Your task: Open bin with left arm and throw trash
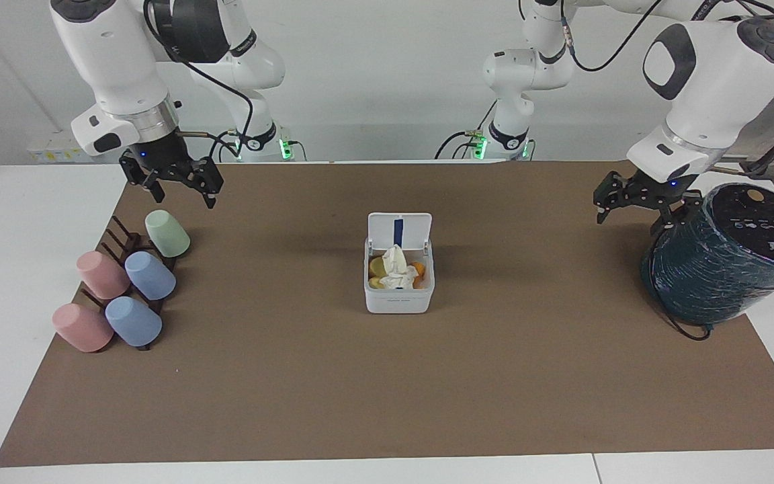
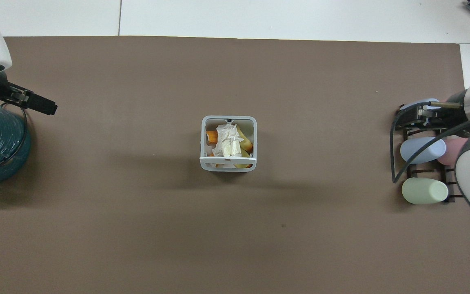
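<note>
The white bin (image 1: 398, 301) stands mid-mat with its lid (image 1: 399, 230) swung up, blue strip showing. In it lie a crumpled white paper wad (image 1: 398, 267), a pale yellow block (image 1: 377, 267) and something orange. The overhead view shows the bin (image 2: 203, 139) with the wad (image 2: 227, 138) on top. My left gripper (image 1: 629, 220) is open and empty, in the air beside the teal cylinder. It also shows in the overhead view (image 2: 39, 105). My right gripper (image 1: 184, 199) is open and empty, over the mat's edge by the green cup.
A big dark teal cylinder (image 1: 723, 259) stands at the left arm's end of the mat. A dark rack with several pastel cups (image 1: 121, 286) lies at the right arm's end, also in the overhead view (image 2: 422, 171). The brown mat (image 1: 387, 390) covers the table.
</note>
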You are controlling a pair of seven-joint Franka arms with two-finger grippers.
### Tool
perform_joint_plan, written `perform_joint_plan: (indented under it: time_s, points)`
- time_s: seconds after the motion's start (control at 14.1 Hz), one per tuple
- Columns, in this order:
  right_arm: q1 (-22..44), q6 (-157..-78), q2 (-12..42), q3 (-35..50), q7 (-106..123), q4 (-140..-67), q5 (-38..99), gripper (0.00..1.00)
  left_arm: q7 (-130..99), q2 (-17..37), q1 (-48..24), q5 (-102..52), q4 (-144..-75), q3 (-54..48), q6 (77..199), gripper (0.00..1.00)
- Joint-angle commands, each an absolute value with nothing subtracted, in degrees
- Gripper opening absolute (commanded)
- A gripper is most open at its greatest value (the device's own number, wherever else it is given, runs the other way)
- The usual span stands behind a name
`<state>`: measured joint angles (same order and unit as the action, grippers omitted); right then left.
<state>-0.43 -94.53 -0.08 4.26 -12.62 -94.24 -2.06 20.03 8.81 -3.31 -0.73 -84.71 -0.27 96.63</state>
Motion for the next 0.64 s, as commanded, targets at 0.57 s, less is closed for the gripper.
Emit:
perform_joint_plan:
  time_s: [0.57]
  points:
    - [-1.58, -89.65, -0.88, 4.75, -11.42, -93.69, -1.23, 1.0, 14.34, 6.42, -3.69, 0.62, -87.89, -0.26, 97.65, 1.0]
